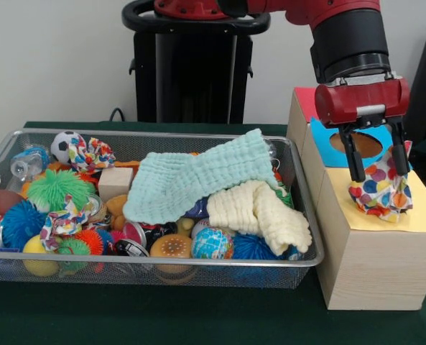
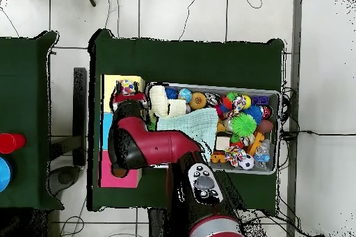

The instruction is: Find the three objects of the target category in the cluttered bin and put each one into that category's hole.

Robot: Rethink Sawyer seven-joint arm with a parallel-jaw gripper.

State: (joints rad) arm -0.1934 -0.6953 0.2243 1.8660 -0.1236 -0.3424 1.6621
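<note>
1. While the gripper (image 1: pixel 376 167) hangs over the yellow-topped box (image 1: pixel 374 255), its two black fingers straddle a polka-dot bundle (image 1: pixel 381 190) whose lower end touches the box's top.
2. Beside that box stands the wire bin (image 1: pixel 302 260), heaped with toys.
3. Two more polka-dot bundles lie in the bin: one (image 1: pixel 90 153) near its far rim, one (image 1: pixel 60 221) toward its front.
4. A mint cloth (image 1: pixel 198 180) and a cream cloth (image 1: pixel 259 213) drape the heap.
</note>
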